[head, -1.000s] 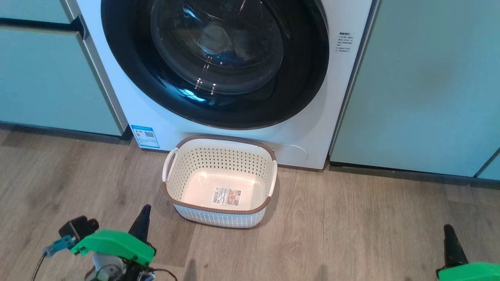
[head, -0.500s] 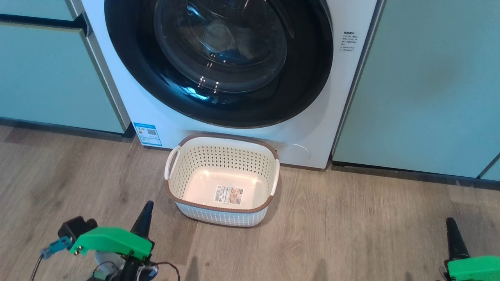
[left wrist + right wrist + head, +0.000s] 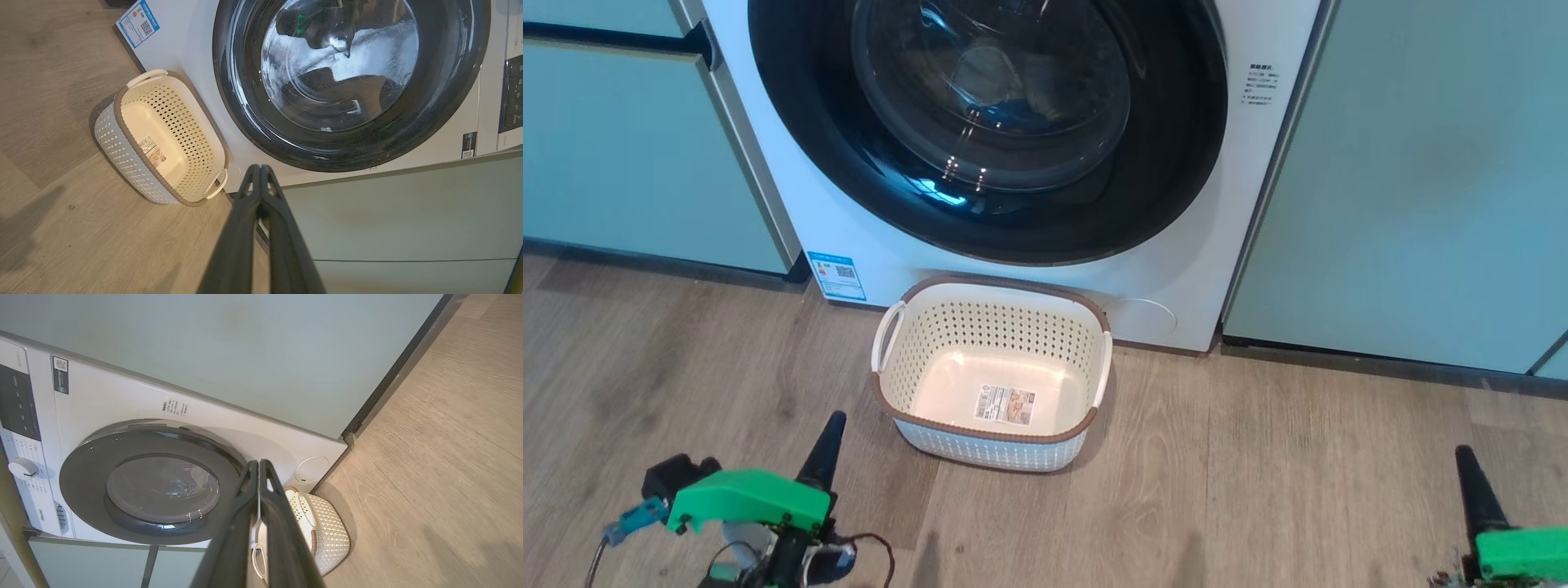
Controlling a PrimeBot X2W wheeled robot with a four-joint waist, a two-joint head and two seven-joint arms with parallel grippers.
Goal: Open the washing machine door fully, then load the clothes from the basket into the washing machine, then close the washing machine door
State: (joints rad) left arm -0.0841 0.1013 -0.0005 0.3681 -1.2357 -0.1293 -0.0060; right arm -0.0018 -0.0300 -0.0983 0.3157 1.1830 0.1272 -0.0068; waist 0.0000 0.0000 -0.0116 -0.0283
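The big white front-loading washing machine (image 3: 882,261) stands at the far side between flat pale-green cabinet doors (image 3: 1413,180), on a grey-brown wood-plank floor (image 3: 1258,474). Its large round glossy black-rimmed door (image 3: 988,106) with the bulging clear glass bowl sits shut against the front. Dim pale and bright blue shapes behind the glass look like the clothes (image 3: 1017,118). The small rectangular cream plastic basket (image 3: 988,455), with perforated sides, a brown rim and white handles, stands on the floor just in front of the machine and is empty. The left gripper (image 3: 836,418), near and left of the basket, has its two dark fingers pressed together on nothing. So does the right gripper (image 3: 1463,453), well apart at the near right. A small blue sticker (image 3: 837,276) marks the machine's lower left corner, and a paper label (image 3: 1005,404) lies on the basket's bottom.
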